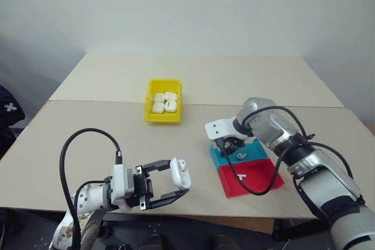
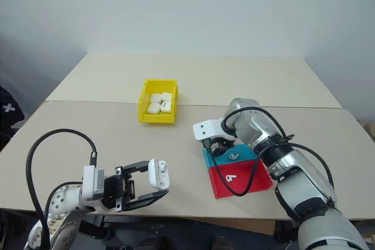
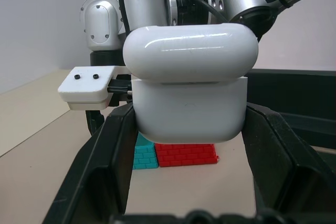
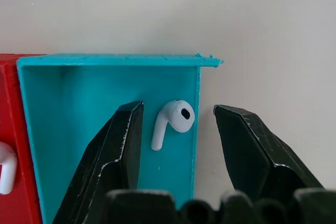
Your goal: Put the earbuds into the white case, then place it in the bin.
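Left gripper point(image 1: 179, 187) clamped on open white case point(image 1: 180, 173), right gripper point(image 4: 178, 129) spread above earbud point(image 4: 173, 121) in teal tray point(image 4: 79, 87), red tray point(image 1: 258, 180) adjoining, yellow bin point(image 1: 163, 117) holding other cases point(image 1: 164, 102).

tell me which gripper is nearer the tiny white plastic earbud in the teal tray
Right. The right gripper hangs open directly over the tiny white plastic earbud in the teal tray. The left gripper is a short way left of the trays, shut on the glossy white case.
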### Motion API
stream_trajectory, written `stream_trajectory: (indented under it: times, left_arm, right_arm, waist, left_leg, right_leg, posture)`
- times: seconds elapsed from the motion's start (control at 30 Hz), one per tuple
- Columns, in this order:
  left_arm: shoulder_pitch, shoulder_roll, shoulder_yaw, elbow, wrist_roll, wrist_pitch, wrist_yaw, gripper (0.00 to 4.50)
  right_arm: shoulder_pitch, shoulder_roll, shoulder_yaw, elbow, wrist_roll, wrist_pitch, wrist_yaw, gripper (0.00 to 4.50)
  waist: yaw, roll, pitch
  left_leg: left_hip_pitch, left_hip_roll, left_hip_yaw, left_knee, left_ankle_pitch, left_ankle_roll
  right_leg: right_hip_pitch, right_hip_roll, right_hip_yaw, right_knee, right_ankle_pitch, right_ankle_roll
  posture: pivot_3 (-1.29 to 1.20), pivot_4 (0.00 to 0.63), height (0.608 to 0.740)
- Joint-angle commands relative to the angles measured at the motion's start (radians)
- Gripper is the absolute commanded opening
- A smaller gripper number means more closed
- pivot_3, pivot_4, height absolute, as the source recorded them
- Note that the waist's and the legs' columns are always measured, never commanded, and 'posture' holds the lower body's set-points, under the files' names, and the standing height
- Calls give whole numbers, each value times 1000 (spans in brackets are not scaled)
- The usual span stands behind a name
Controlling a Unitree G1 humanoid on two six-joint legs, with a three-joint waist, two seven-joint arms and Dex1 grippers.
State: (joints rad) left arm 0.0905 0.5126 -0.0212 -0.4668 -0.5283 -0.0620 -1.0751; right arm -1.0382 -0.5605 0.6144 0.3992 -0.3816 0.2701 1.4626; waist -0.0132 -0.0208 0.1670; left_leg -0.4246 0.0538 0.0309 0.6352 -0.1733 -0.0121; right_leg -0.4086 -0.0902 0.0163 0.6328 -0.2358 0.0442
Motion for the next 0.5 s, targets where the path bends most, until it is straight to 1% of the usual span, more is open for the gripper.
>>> stream_trajectory:
  times: [0.03, 0.3, 0.5]
  left_arm:
    - [3, -1, -4, -28, 3, -27, 6, 2736]
    - [4, -3, -5, -30, 4, -26, 9, 2736]
    - [-1, 0, -4, -28, 2, -25, 7, 2736]
  right_arm:
    - [-1, 2, -6, -11, -10, 6, 0, 2602]
    - [6, -9, -21, -29, -3, 6, 2, 2602]
    - [17, -111, -57, -99, 32, -27, 59, 2602]
  waist:
    - [0, 0, 0]
    - [0, 0, 0]
    - [4, 0, 0]
  left_leg:
    - [0, 0, 0, 0, 0, 0]
    - [0, 0, 0, 0, 0, 0]
    - [0, 0, 0, 0, 0, 0]
  right_leg:
    - [0, 0, 0, 0, 0, 0]
    - [0, 0, 0, 0, 0, 0]
    - [0, -1, 0, 0, 0, 0]
  posture:
    - [0, 150, 740]
    - [0, 150, 740]
    - [0, 150, 740]
